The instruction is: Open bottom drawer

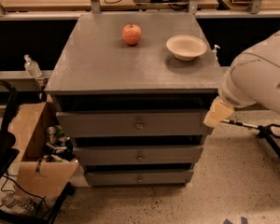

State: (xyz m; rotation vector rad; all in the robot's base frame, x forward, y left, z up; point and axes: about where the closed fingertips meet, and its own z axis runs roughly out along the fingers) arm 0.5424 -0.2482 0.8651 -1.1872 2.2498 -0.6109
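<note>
**The narrow grey-painted bottom drawer is sitting closed while the robot's cream-coloured gripper is hovering high at the right.**

From left: an open cardboard box of clutter is standing beside the grey wooden three-drawer table. The bottom drawer is lying just above the floor, its small round metal knob at centre. A red apple and a cream bowl are resting on top. The gripper is hanging by the table's right edge, level with the top drawer, and how wide it is set cannot be told. The risk is stopping short on the descent and pulling the middle drawer instead, or slipping off the small knob.
</note>
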